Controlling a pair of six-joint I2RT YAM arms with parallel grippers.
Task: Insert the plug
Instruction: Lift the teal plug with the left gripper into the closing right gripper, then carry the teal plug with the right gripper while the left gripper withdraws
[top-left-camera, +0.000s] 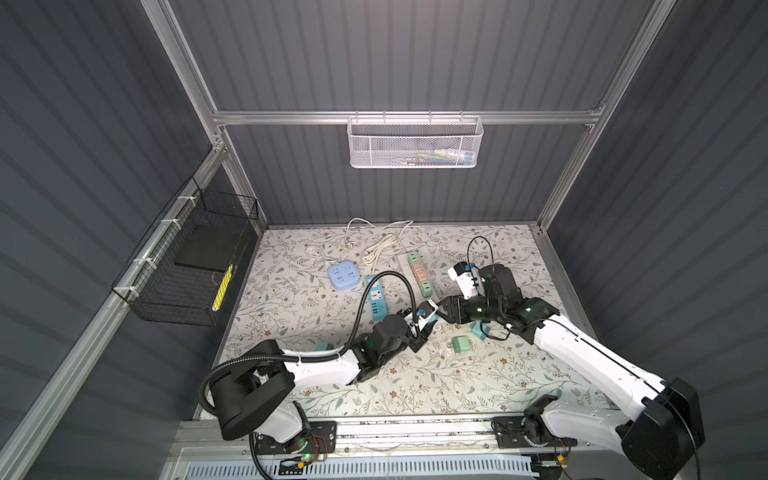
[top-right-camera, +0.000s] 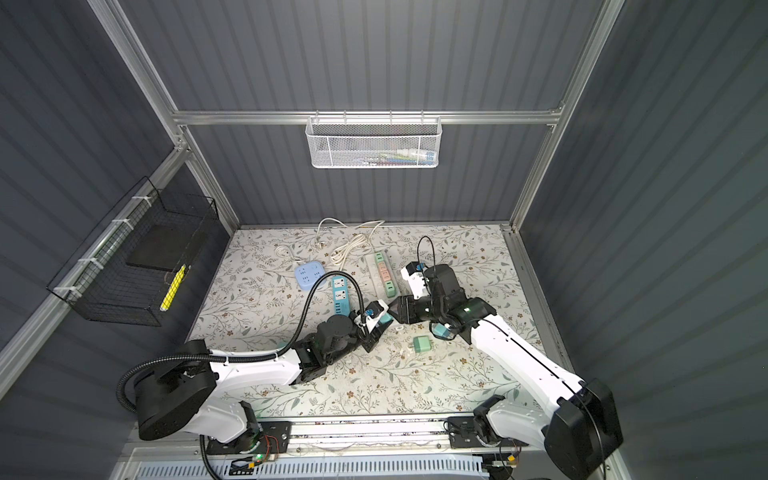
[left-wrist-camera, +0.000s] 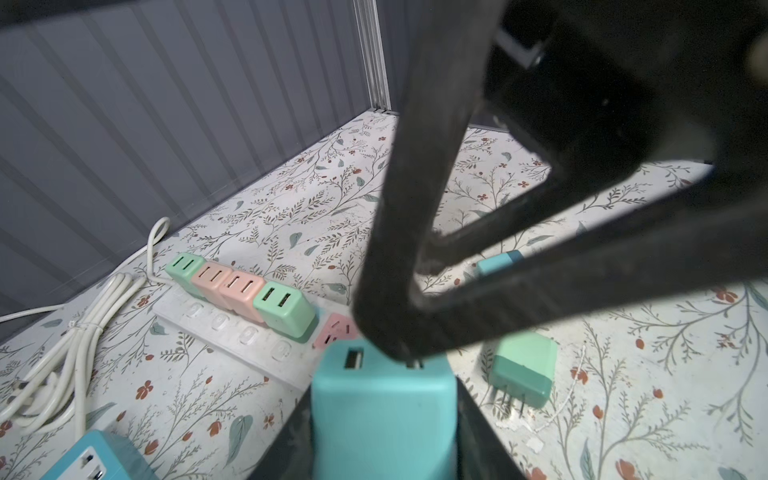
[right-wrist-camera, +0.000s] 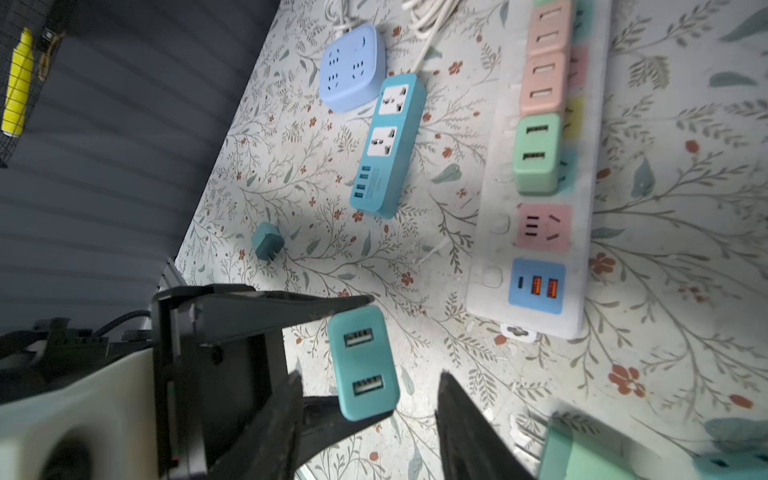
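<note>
- Floral-papered counter (top-left-camera: 478, 386) is carrying a white power strip (right-wrist-camera: 494, 253) that is already hosting four pastel chargers, while its pink socket (right-wrist-camera: 542, 227) is sitting vacant.
- Left end effector (top-right-camera: 376, 328) is clamping the teal plug (right-wrist-camera: 363, 368) just off the strip's 6 o'clock end in both top views.
- Right end effector (top-left-camera: 441, 306) is standing with fingers apart beside that plug, gripping nothing.
- Insertion is not yet happening; aligning and pressing down are what is left.
- No brand is showing; the blue strip (right-wrist-camera: 388, 145) is possibly bearing a tiny label, unreadable.
</note>
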